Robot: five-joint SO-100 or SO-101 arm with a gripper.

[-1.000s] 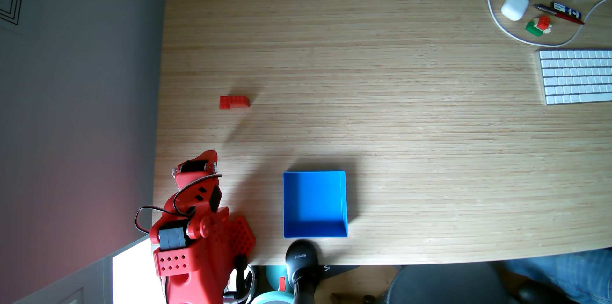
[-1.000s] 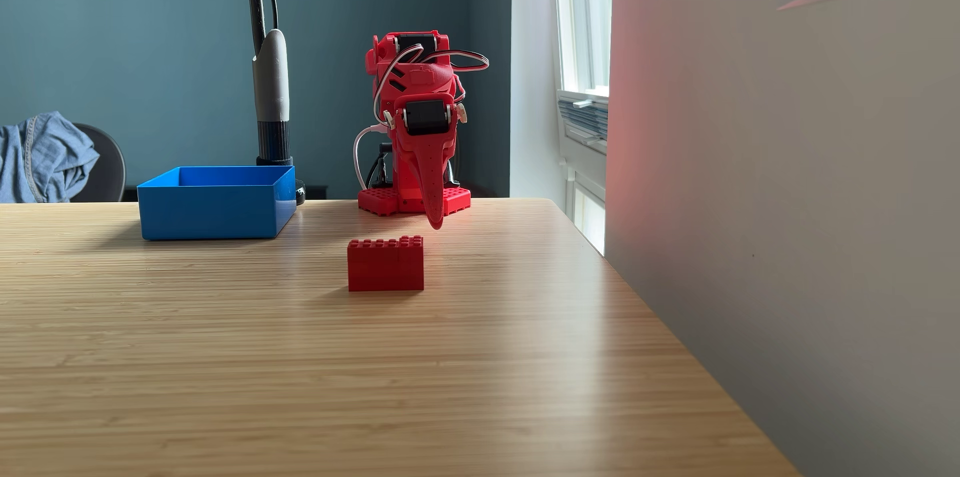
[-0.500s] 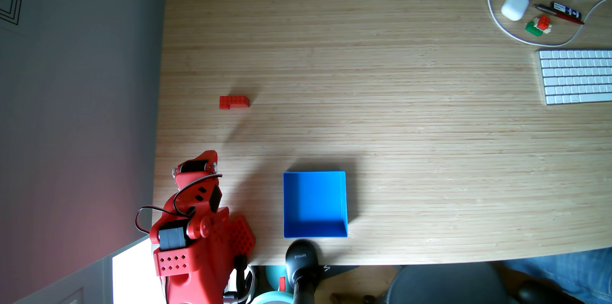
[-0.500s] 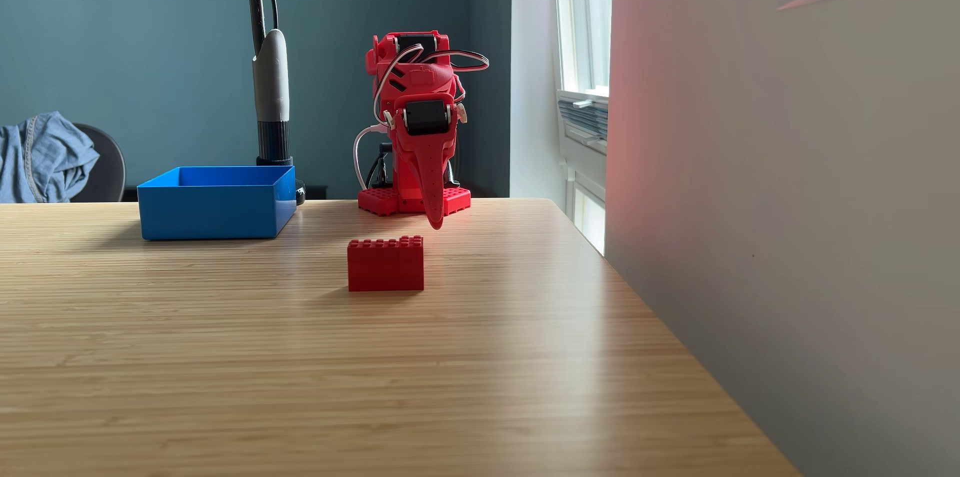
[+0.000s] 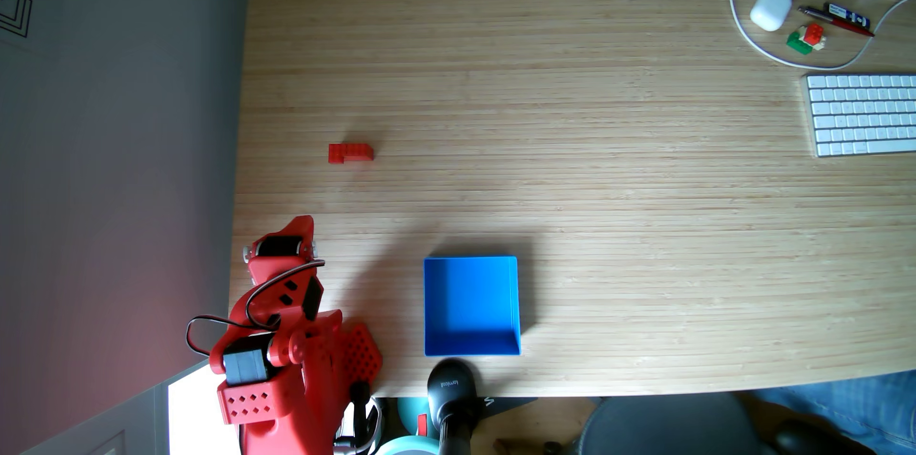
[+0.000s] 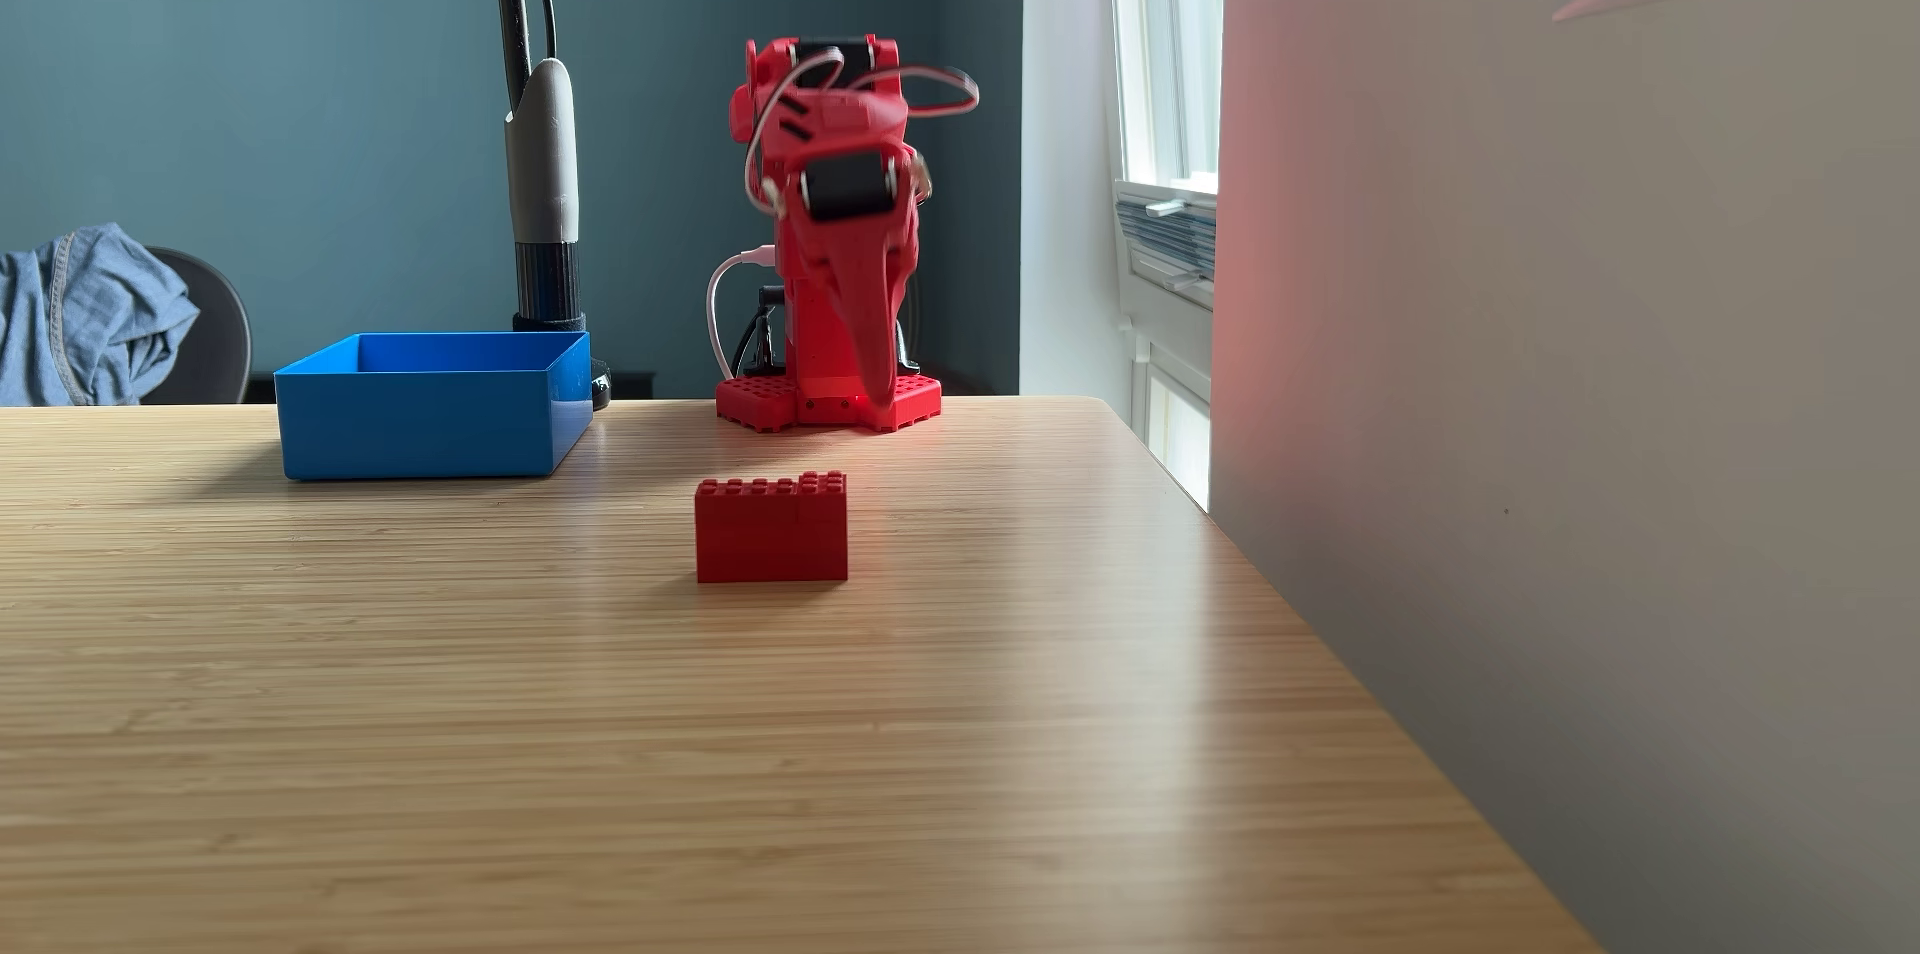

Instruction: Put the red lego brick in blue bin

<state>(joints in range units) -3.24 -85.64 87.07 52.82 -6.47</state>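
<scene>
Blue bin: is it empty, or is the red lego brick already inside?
Empty. The blue bin shows only its bare blue floor from above, and the red lego brick sits apart on the wooden table.

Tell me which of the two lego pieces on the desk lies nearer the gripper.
The all-red L-shaped red lego brick, alone on the desk just beyond the gripper. The red-green-white lego stack sits far off by the keyboard and white cable.

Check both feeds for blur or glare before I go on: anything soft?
In the low fixed view the claw and wrist are motion-blurred, the red lego brick sharp, window sheen on the table. In the top-down fixed view the blue bin is crisp, partly self-shadowed.
</scene>
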